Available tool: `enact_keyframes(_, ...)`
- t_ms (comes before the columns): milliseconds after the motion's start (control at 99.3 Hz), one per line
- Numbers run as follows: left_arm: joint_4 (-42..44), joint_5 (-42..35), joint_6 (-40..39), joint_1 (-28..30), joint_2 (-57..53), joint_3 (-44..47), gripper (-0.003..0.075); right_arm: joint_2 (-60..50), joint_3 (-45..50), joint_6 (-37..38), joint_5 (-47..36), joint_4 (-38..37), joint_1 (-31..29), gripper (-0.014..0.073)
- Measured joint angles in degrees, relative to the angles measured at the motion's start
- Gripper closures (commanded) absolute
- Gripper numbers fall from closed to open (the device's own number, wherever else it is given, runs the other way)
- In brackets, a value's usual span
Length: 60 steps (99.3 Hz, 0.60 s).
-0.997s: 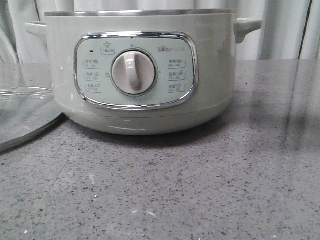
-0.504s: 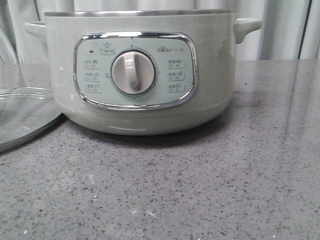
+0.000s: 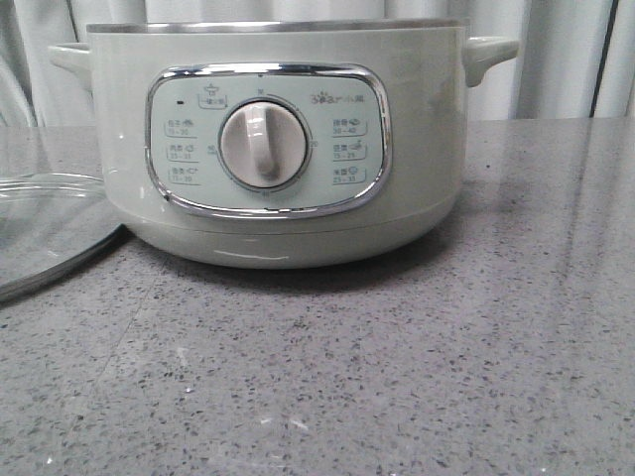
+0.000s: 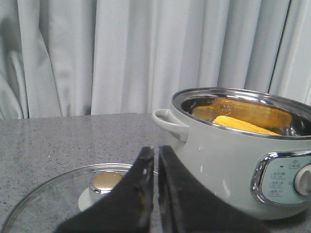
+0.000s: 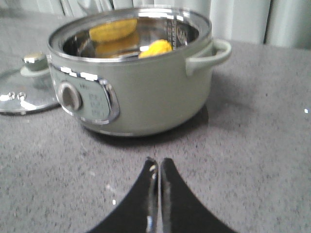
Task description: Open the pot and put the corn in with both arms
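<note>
Pot [image 3: 278,139]: large, round, pale sage-green, steel rim, standing centre-far on the speckled grey table [image 3: 397,377]. Chrome-framed control panel [image 3: 268,139] faces near, white dial [image 3: 264,143] at its middle. One small side handle [image 3: 491,55] right, another left. Glass lid [image 3: 45,233] flat at left, its edge just beside the pot's base. Pale curtain [image 3: 566,59] behind.

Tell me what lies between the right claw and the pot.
Only bare grey countertop separates the right claw from the pot, seen in the right wrist view.

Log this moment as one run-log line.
pot: open | corn: inside pot | lid: on table beside pot | left end effector: shut, empty | right end effector: shut, empty
</note>
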Motion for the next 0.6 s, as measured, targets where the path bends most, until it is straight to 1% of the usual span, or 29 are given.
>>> enact_keyframes(131, 0.0, 0.0, 0.0, 0.0, 0.0, 0.0, 0.0741, 0.0, 0.0, 0.0, 2.3, 0.0, 0.0, 0.0664)
enact_keyframes(413, -0.4, 0.0, 0.0, 0.0, 0.0, 0.3, 0.0741, 0.0, 0.0, 0.0, 2.8, 0.0, 0.0, 0.0664)
enact_keyframes(604, -0.9, -0.9, 0.0, 0.0, 0.0, 4.5, 0.0741, 0.0, 0.0, 0.0, 2.8, 0.0, 0.0, 0.0664)
